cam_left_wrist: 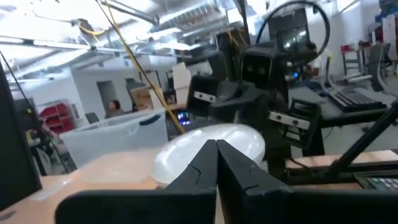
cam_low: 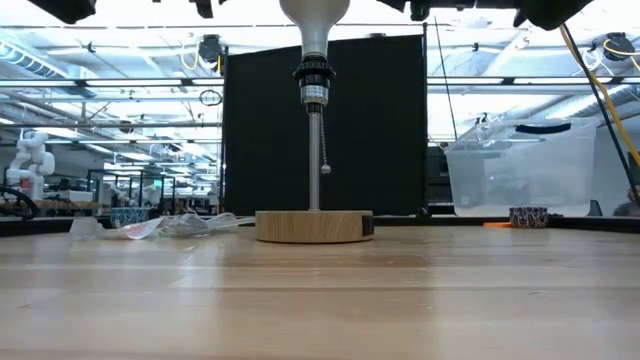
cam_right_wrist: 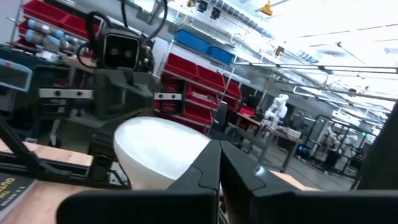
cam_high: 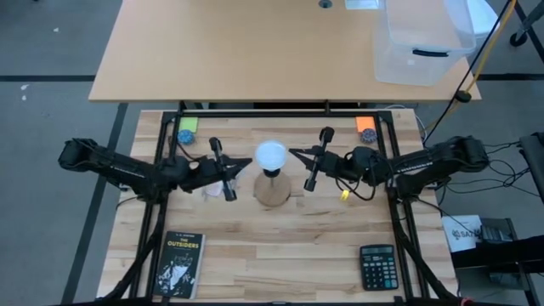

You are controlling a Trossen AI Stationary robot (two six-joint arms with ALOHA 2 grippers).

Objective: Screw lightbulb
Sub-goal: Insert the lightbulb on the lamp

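The white lightbulb (cam_high: 272,155) stands upright with its narrow base in the black socket (cam_low: 313,80) on top of a thin pole. The pole rises from a round wooden base (cam_low: 313,226) at the table's middle. My left gripper (cam_high: 252,161) is shut and level beside the globe's left side, pointing at it. In the left wrist view the globe (cam_left_wrist: 186,152) shows just past the shut fingertips (cam_left_wrist: 216,146). My right gripper (cam_high: 291,152) is shut too and points at the globe's right side. Its wrist view shows the globe (cam_right_wrist: 155,149) right behind its tips (cam_right_wrist: 219,146). My left gripper's shut tips end right at the globe's left side (cam_high: 259,157), coming in level from the table's left; I cannot tell whether they touch it. My right gripper's shut tips end at the globe's right side (cam_high: 286,154), coming in level from the right; touching or not, I cannot tell.
A book (cam_high: 180,263) lies near the front left and a calculator (cam_high: 377,265) near the front right. Green (cam_high: 187,129) and orange (cam_high: 365,127) items sit at the far edge. A clear bin (cam_high: 421,42) stands on the table behind. A pull chain (cam_low: 326,150) hangs by the pole.
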